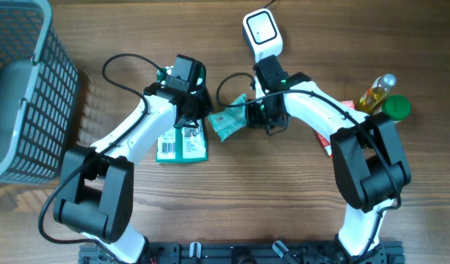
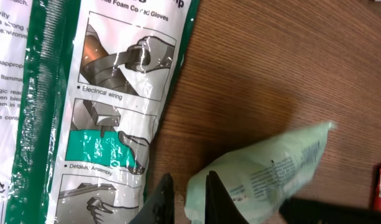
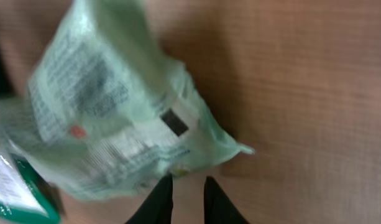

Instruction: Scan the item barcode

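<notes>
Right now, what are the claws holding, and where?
Only one holds the pale green packet: the left claw pinches one edge, and the right claw is empty.

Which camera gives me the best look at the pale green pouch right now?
Left wrist: the pale green pouch is sharp there, its print visible, though cut off below. Right wrist shows it larger but blurred; overhead shows it small and partly covered.

The basket (image 1: 19,88) stands at the counter's (image 1: 283,213) far left; the glove packet (image 1: 182,144) lies under the left arm; the pouch (image 1: 226,125) sits just right of it, between the left tool (image 2: 189,202) and right tool (image 3: 188,199); the scanner (image 1: 261,33) stands behind them; the bottle (image 1: 376,92) stands far right.
</notes>
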`<state>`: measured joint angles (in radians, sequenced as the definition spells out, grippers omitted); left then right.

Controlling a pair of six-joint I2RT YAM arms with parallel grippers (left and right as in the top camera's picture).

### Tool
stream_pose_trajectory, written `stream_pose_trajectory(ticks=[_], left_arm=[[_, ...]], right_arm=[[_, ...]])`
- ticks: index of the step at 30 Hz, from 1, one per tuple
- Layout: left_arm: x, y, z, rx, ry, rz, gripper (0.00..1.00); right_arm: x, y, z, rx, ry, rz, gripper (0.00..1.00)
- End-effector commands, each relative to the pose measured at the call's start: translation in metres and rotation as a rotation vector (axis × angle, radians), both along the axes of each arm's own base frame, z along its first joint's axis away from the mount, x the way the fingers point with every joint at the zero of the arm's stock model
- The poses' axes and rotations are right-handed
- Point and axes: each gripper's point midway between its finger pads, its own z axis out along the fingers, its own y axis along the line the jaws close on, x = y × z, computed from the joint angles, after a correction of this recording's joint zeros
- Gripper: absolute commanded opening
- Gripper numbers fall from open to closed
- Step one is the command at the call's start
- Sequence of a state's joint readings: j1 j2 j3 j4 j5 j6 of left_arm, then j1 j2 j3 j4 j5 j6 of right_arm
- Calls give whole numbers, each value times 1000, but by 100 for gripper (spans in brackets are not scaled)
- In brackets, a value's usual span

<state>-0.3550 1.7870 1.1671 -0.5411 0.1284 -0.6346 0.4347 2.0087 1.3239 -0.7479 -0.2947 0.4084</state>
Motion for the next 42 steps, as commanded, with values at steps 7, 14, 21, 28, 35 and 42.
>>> stream_pose_trajectory(ticks=[7,14,21,28,35,42], left_arm=[[0,7,-3,-12,16,20,10],[-1,6,-4,-13,20,16,4],[-8,-15,-22,-4,48,-36,4],[-11,-24,-25,-10,54,-37,4],[-18,-34,-41,10,78,-67,4],[-13,-37,-54,16,76,-68,5]], right_arm=[[1,8,59,95,-77,-21,25],[43,0,80,43,-304,-42,31],[69,-21,64,35,-320,-110,39],[71,-35,43,106,-244,-95,50],[62,-35,27,95,-188,-76,50],[52,-40,24,80,-155,-40,58]])
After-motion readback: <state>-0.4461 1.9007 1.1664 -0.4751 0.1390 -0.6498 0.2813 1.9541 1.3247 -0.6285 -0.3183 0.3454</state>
